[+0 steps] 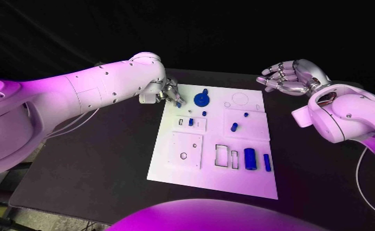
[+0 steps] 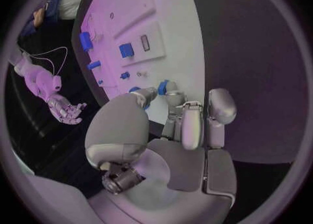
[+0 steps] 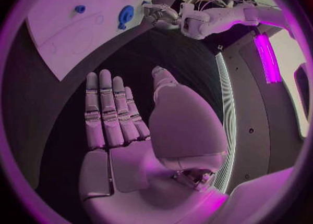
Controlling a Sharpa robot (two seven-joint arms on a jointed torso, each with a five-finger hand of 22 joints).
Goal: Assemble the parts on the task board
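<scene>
Fingertips of the left hand [image 1: 168, 92] meet at the board's [image 1: 176, 171] far left corner, apparently pinching a small blue part [image 2: 163, 86] there; the left wrist view shows thumb and one finger closing on it, the others tucked back. How firm the pinch is I cannot tell. A shallow hold like this could let the part twist or drop as the hand lifts, and it might roll off the near corner onto the table [image 1: 102, 160]. Just beside it lies the blue gear [image 1: 202, 99], near enough for a knuckle to nudge. Other parts sit further in: small pegs mid-board, and a cylinder [image 1: 250, 158] by the near right corner. The right hand [image 1: 291, 77] hovers off the far right corner, fingers spread, holding nothing, too far away to catch a slip.
</scene>
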